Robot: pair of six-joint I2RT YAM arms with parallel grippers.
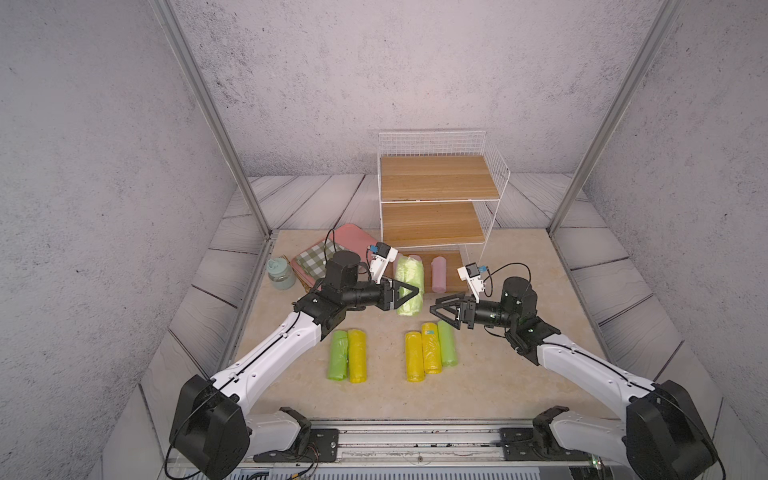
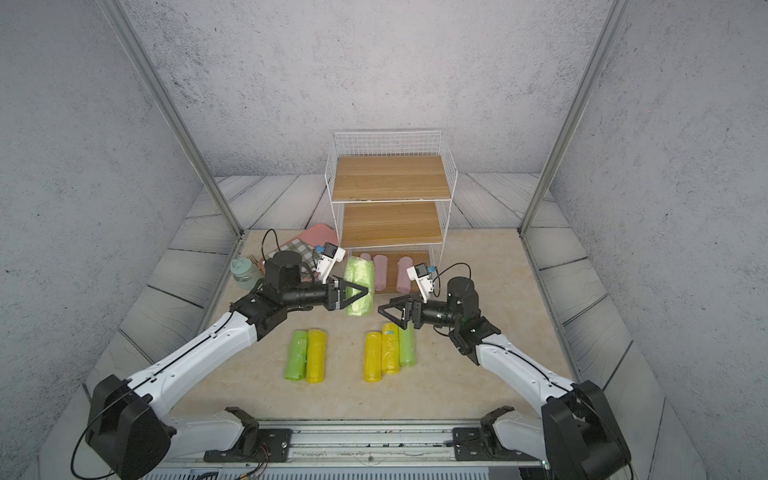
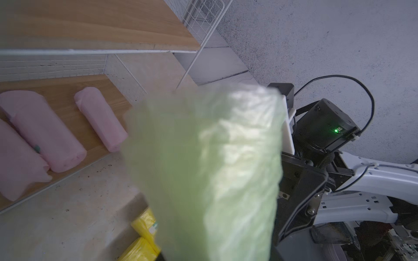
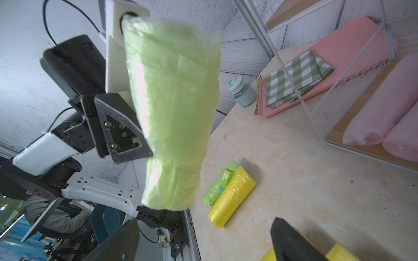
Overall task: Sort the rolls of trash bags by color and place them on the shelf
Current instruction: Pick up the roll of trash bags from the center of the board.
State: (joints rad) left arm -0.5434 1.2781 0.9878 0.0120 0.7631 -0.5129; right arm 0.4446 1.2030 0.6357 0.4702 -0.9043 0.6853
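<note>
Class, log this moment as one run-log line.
left end effector: shut on green roll, aloft | right end effector: open, empty | shelf bottom tier: three pink rolls | table: three yellow rolls, two green rolls

Both top views looked steeply down from high at the near end of the beige stone-patterned bench toward the grey speckled back wall, sharing the whole white wire shelf with wooden boards, wrist views faced one light green crinkly plastic roll close up from opposite sides

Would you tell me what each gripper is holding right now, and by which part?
The left gripper clamps the light green roll around its mid-length; the right gripper is open and holds nothing.
</note>
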